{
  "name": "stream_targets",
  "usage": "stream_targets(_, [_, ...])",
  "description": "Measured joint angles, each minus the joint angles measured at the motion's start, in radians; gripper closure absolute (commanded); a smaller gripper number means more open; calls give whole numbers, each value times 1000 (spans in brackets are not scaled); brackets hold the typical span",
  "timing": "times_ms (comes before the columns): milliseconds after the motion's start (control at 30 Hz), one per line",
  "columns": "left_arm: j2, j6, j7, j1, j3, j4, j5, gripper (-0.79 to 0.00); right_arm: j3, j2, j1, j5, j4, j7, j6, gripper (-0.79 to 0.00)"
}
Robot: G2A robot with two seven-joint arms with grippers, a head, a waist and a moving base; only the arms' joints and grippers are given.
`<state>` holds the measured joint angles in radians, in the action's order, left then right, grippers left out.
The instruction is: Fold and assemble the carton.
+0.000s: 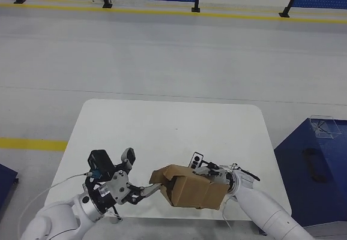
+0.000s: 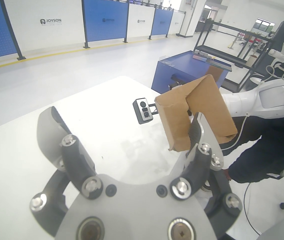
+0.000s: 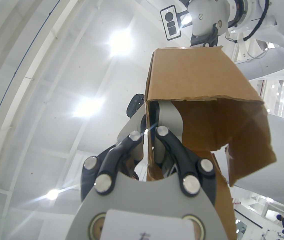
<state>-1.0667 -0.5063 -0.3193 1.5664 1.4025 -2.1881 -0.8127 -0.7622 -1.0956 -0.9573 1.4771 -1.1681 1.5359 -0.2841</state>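
The right hand [image 3: 148,118] is pinching a wall of the brown cardboard carton [image 3: 194,76]; the left hand [image 2: 124,121] is hanging released.

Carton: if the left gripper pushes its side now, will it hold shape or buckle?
Likely buckles: the carton is thin cardboard, one end open, flaps loose. Probably light, since the right gripper holds it by one wall alone; a push may swing it around that pinch.
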Motion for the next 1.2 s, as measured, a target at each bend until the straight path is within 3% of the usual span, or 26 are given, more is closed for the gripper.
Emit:
stream_targets(233, [-2,7,-17,-22,-33,15,-6,-785,6,-6,0,-5,-3,0,0,0])
stream_targets(467, [-5,89,80,-39,59,44,114,-785,-3,-6,1,13,-7,0,0,0])
stream_targets(567, [-4,120,77,-53,91,67,87,-785,-1,-4,0,15,-11,0,0,0])
stream_targets(667, [-4,137,35,-74,65,92,12,-785,6,-3,0,16,-15,0,0,0])
stream_targets(867, [-5,93,-27,-90,-3,90,-6,-785,14,-3,9,20,-12,0,0,0])
stream_targets(1200, [3,21,-82,-36,28,21,79,-785,25,-7,12,10,-8,0,0,0])
